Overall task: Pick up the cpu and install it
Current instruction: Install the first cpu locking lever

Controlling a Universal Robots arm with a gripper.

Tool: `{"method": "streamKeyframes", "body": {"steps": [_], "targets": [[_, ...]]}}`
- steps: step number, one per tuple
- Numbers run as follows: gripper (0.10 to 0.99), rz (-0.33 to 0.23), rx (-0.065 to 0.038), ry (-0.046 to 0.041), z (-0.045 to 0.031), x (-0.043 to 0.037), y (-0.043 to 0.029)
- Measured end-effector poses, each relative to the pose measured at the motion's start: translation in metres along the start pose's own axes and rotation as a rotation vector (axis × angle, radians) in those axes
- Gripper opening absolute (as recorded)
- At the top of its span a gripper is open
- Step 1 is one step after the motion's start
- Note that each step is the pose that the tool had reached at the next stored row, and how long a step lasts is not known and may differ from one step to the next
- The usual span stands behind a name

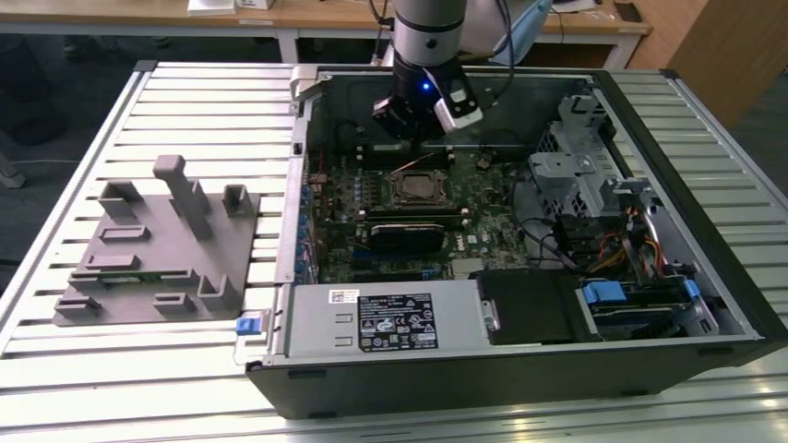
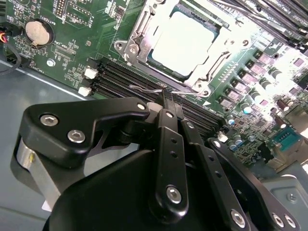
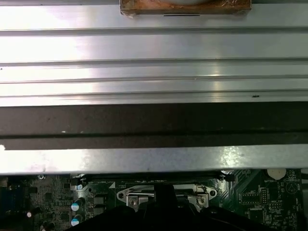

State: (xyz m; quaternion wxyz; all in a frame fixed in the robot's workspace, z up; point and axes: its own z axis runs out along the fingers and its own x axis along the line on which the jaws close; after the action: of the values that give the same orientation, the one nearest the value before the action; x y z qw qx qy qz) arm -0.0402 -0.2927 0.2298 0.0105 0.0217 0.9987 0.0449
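Silver-grey arm, black screw-studded tool

From my remote station, exterior view: work surface is a slatted aluminium table, pale grey, ribs running across, strong glare on slats toward 9 o'clock. Behind it at 12 o'clock, a light wooden desk w/ white legs. Wooden panel at approx 1–2 o'clock. Floor is dark, seen at 9–10 o'clock beyond the table edge. In the first wrist view, the same ribbed aluminium slats show bright reflections. Lighting even, overhead, no hard shadows noted.
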Motion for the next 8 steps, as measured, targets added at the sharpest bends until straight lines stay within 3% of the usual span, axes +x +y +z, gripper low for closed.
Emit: {"method": "streamKeyframes", "body": {"steps": [8], "targets": [[0.118, 0.000, 0.000, 0.0000, 0.0019, -0.0039, 0.0024]]}}
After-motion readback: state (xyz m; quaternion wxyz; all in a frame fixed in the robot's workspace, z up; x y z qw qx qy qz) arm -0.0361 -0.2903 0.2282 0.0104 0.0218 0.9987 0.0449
